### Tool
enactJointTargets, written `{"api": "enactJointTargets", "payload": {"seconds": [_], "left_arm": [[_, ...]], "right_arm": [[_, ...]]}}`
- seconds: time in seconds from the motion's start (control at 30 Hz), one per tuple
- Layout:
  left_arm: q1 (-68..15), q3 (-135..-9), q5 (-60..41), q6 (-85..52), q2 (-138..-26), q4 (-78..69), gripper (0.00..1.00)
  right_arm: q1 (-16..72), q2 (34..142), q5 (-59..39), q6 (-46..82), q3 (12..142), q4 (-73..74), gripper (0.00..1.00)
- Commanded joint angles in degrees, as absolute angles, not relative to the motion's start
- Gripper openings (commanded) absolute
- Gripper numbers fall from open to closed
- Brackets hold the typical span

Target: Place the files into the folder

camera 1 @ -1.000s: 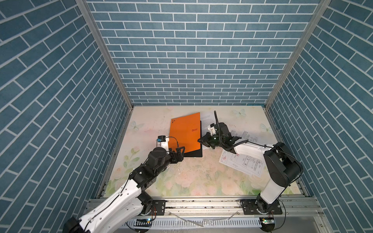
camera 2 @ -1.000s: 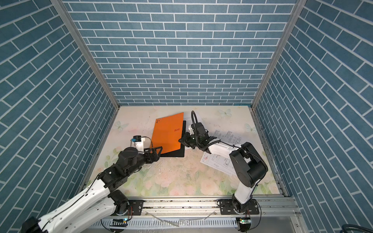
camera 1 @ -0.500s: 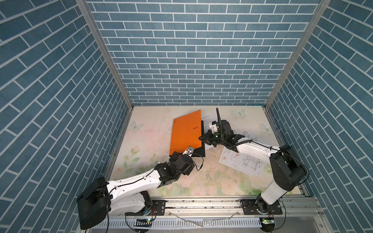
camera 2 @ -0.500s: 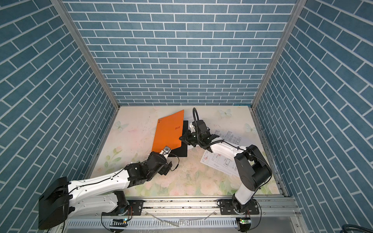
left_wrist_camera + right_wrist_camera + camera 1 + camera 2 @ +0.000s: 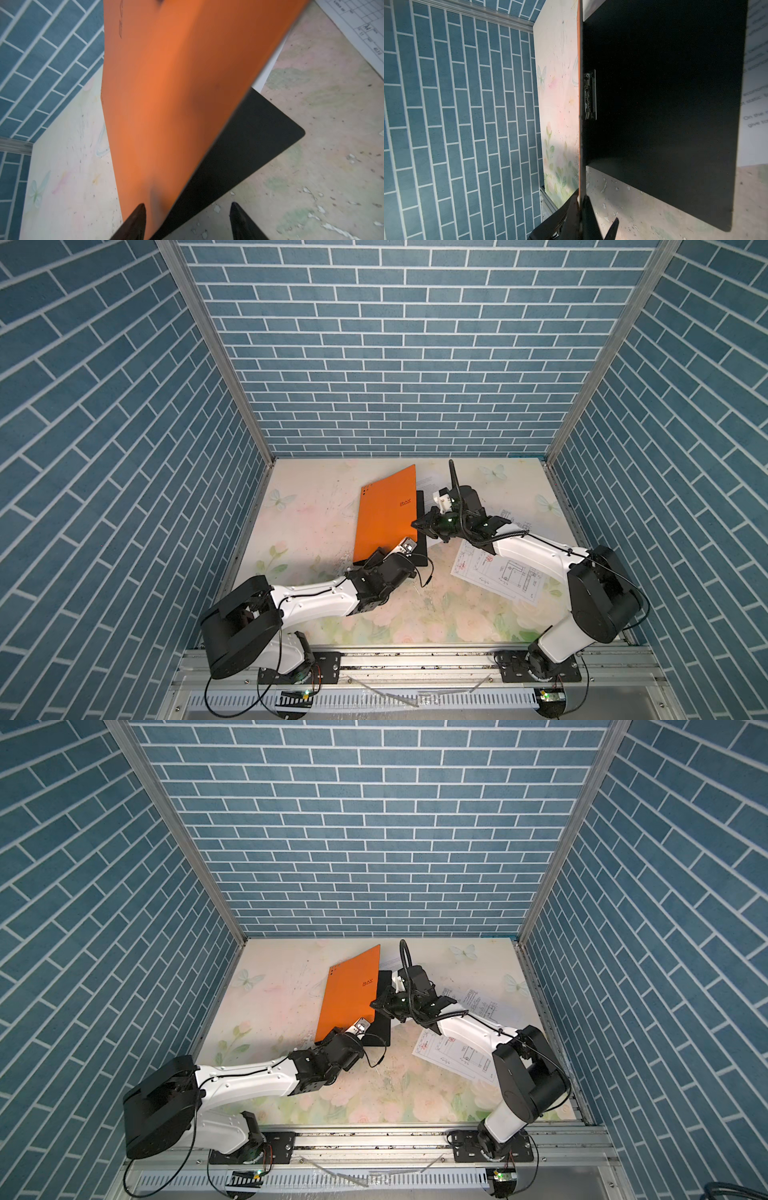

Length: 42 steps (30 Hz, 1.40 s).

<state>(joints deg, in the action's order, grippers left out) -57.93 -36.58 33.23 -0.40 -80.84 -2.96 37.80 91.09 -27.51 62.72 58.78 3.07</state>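
The folder (image 5: 386, 514) (image 5: 349, 994) lies mid-table with its orange cover (image 5: 176, 93) raised off the black inside (image 5: 664, 93), where a metal clip (image 5: 590, 94) shows by the spine. My right gripper (image 5: 417, 524) (image 5: 374, 1004) (image 5: 581, 197) is shut on the cover's free edge. My left gripper (image 5: 386, 553) (image 5: 343, 1031) (image 5: 188, 207) stands open astride the cover's near corner, one finger beside the orange face, one over the table. Of the files, a drawing sheet (image 5: 498, 576) (image 5: 457, 1056) lies right of the folder, another (image 5: 515, 518) under the right arm, and a text sheet (image 5: 428, 481) (image 5: 756, 83) behind.
Blue brick walls (image 5: 374, 364) close in the floral table (image 5: 307, 522) on three sides. A metal rail (image 5: 415, 659) runs along the front edge. Bare table lies left of the folder and in front of both arms.
My left arm has swung from the folder's left side to its near corner, and its jaws have narrowed. The right gripper keeps its hold on the raised cover.
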Motion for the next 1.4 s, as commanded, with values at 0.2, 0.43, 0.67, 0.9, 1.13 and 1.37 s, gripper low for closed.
{"api": "enactJointTargets", "payload": {"seconds": [0.2,0.43,0.67,0.9,1.13,1.37], "left_arm": [[-57.92,-37.44,36.04,1.45,-85.59,-12.45,0.23],[-57.61,-35.80,35.04,0.27,-83.08,-14.72,0.00],[-57.48,-33.07,33.65,-3.90,-76.09,-14.67,0.00],[-57.48,-30.80,32.09,-10.72,-69.92,-13.28,0.00],[-57.48,-27.11,31.55,-21.15,-64.27,-13.50,0.00],[-57.35,-19.85,34.62,-31.59,-56.77,-16.48,0.00]], "right_arm": [[37.53,88.44,-28.92,62.49,60.44,1.94,0.00],[37.44,87.50,-27.76,60.64,60.16,0.70,0.04],[37.27,84.45,-22.44,56.18,59.70,-0.98,0.38],[37.26,81.50,-16.06,54.67,55.88,2.85,0.56],[37.28,85.61,-13.47,58.50,47.01,14.48,0.60],[37.29,95.88,-15.91,56.94,48.70,9.70,0.56]]}}
